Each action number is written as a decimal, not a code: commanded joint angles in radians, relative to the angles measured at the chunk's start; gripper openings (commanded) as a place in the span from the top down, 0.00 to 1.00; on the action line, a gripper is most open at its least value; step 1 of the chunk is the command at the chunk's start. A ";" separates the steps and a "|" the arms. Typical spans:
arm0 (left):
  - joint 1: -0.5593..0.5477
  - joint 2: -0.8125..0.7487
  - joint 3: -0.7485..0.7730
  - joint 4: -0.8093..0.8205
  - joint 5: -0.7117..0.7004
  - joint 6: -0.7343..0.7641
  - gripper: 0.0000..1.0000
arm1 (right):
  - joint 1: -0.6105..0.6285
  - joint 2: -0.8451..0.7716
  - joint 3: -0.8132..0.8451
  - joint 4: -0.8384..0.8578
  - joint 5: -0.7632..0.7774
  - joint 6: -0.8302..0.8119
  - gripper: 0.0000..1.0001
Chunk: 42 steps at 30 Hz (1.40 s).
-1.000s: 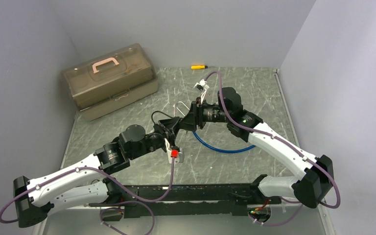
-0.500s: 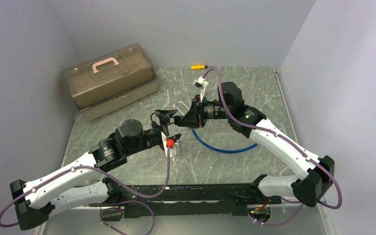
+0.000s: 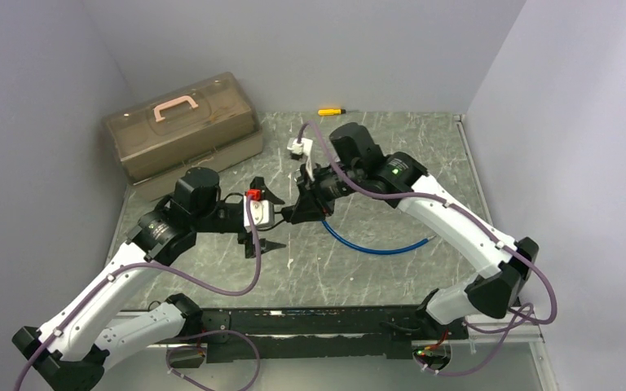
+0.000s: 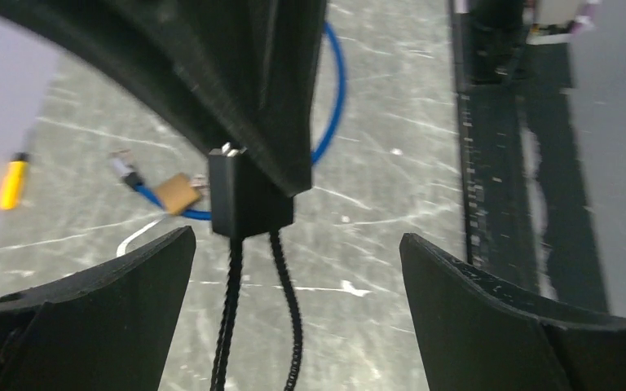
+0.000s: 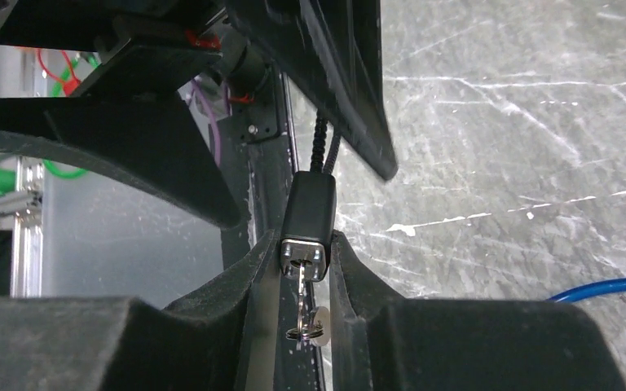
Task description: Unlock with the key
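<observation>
Back left sat a smoky see-through toolbox (image 3: pixel 181 134) with a pink handle (image 3: pixel 173 107), lid down, angled on the scratched grey table (image 3: pixel 432 155). A little yellow-handled screwdriver (image 3: pixel 330 111) lay by the back wall, well apart from the box.

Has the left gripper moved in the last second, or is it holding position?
Yes. From above, the left gripper has opened and backed off leftward, nearer the toolbox, leaving the black padlock clamped in the right gripper.
</observation>
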 commanded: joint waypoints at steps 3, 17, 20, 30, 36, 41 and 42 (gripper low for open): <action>0.014 0.001 0.011 -0.073 0.232 -0.027 0.03 | 0.091 0.067 0.144 -0.170 0.118 -0.123 1.00; 0.025 -0.041 -0.158 0.129 0.180 -0.250 0.47 | 0.213 0.108 0.223 -0.206 0.186 -0.105 1.00; 0.027 -0.056 -0.170 0.204 0.209 -0.297 0.59 | 0.233 0.124 0.230 -0.219 0.187 -0.101 1.00; 0.056 -0.152 -0.241 0.276 0.267 -0.362 0.74 | 0.276 0.171 0.296 -0.272 0.220 -0.092 1.00; 0.133 -0.235 -0.340 0.445 0.282 -0.520 1.00 | 0.298 0.227 0.368 -0.283 0.233 -0.066 0.90; 0.230 -0.345 -0.488 0.734 0.323 -0.739 1.00 | 0.301 0.267 0.482 -0.282 0.274 -0.045 0.50; 0.245 -0.367 -0.510 0.764 0.321 -0.756 1.00 | 0.301 0.275 0.513 -0.283 0.290 -0.043 0.42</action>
